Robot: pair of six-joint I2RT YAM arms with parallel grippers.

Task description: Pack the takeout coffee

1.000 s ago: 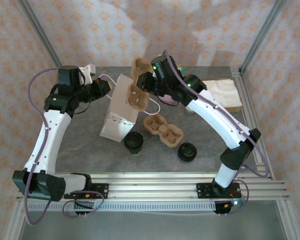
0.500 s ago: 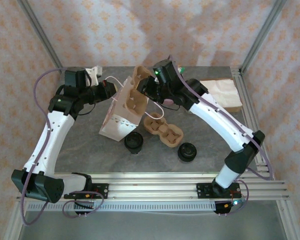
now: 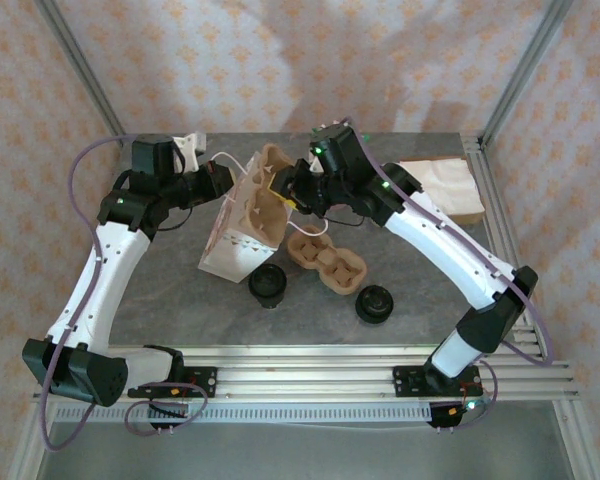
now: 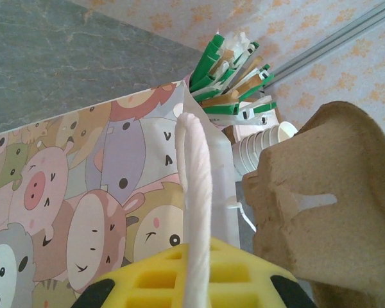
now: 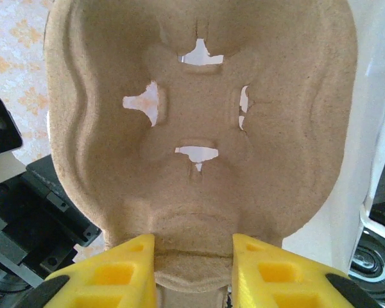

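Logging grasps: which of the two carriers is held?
The upper carrier, in the right gripper at the bag; the other carrier lies on the table.

The top camera looks down from behind my bases over the table (image 3: 170,300). Cameras at my left gripper (image 3: 223,180) and right gripper (image 5: 194,256), close in, share the pulp carrier (image 5: 199,128).

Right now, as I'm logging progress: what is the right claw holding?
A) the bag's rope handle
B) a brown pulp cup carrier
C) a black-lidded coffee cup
B: in the right wrist view, the right claw is clamped on the lower edge of the brown pulp cup carrier.
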